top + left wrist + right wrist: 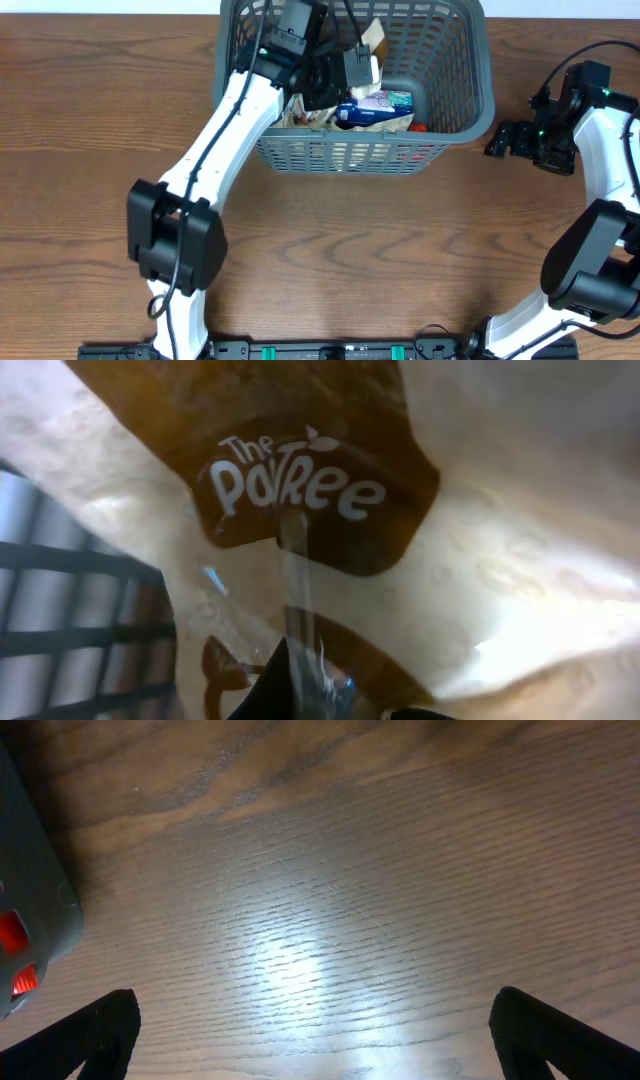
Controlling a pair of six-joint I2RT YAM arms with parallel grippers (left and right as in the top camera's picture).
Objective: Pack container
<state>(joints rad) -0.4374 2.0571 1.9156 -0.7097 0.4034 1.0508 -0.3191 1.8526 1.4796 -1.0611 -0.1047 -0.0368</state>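
The grey-blue slotted basket (482, 70) stands at the back middle of the table. My left gripper (345, 68) is inside it, shut on a cream and brown snack packet (373, 42). In the left wrist view this packet (330, 480) fills the frame, with my finger (320, 695) pinching its crinkled edge and the basket wall (60, 600) at the left. A blue packet (375, 108) and other snacks lie on the basket floor. My right gripper (497, 140) is open and empty, low over the table just right of the basket; its wrist view shows the basket corner (30, 890).
A red packet (418, 127) lies in the basket's front right corner and shows through the slots in the right wrist view (12, 935). Bare wooden table (330, 920) lies under my right gripper (315, 1030).
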